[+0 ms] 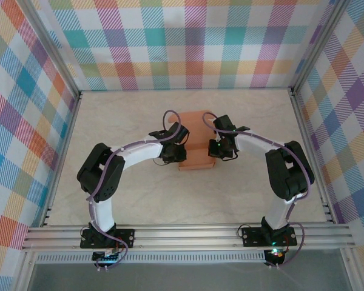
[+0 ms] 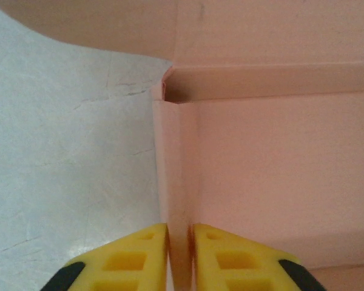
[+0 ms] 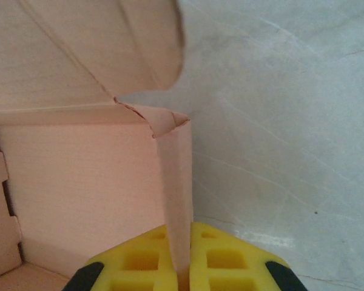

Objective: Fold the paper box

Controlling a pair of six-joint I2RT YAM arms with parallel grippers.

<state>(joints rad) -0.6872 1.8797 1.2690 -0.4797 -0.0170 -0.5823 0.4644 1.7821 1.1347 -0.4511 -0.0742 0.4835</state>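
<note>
No legible text or labels, apparently.

Salmon-orange paper box point(image 1: 195, 159), multicoloured plaid walls point(image 1: 194, 42)

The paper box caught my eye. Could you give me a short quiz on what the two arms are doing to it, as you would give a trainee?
1. True or false: the left gripper straddles a raised side wall of the paper box.
2. What does the right gripper clamp? A: a thin side wall of the box. B: a spoon. C: nothing at all.
3. Fill the gap: seen from above, the box sits on the table ____ the two grippers.
Key: 1 true; 2 A; 3 between.
</note>
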